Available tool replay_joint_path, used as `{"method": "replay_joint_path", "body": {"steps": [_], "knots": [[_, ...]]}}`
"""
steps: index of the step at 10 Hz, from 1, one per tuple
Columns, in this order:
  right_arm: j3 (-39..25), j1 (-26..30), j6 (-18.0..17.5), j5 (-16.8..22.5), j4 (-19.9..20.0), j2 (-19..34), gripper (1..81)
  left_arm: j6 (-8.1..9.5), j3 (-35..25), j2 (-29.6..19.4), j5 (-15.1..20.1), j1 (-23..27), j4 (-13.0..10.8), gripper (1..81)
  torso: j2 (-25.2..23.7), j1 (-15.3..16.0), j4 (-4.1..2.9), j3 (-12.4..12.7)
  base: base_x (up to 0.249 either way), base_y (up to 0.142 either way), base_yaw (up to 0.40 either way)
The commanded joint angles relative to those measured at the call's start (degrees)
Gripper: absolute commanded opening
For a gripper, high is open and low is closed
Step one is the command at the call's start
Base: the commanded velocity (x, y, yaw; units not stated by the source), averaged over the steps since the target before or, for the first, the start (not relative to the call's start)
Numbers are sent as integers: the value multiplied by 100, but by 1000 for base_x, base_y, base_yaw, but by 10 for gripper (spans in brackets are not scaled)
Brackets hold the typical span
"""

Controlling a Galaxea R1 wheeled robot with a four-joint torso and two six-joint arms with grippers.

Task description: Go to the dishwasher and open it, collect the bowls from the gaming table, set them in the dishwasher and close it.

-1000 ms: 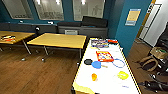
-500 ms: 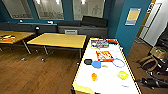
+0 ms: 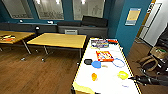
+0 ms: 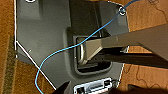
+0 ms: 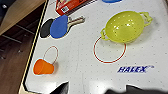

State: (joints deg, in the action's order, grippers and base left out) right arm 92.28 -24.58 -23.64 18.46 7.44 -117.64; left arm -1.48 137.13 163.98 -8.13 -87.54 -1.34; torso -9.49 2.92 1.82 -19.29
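Observation:
The gaming table stands in front of me, white-topped with a yellow edge. On it lie a black table-tennis paddle, a blue table-tennis paddle, a pale bowl with a bluish rim and a lime-yellow bowl. My right gripper reaches in from the right, just beside the lime-yellow bowl, and stands open and empty above the table top. The blue paddle and the black paddle lie farther off. My left gripper hangs open over the robot's base. The dishwasher is out of view.
A small orange cup stands near the table's front. Board-game boxes lie at its middle and far end. Yellow wooden tables stand to the left over wood floor. A blue wall and bags are on the right.
The view has barely shifted. Nothing on the table has moved.

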Motion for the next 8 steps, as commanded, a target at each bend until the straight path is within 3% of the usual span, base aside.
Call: {"method": "replay_joint_path", "body": {"steps": [1,6,8], "knots": [[825,624,-27,70,135,-236,811,-2,-2,-22,347,101,20,811,0,0,0,0,0,0,0],[1942,808,-62,79,1796,-386,811,-2,-2,22,365,162,20,811,0,0,0,-2,0,0,0],[2327,975,-62,123,1910,-614,811,-2,7,13,365,171,29,811,0,0,0,-2,0,0,0]]}}
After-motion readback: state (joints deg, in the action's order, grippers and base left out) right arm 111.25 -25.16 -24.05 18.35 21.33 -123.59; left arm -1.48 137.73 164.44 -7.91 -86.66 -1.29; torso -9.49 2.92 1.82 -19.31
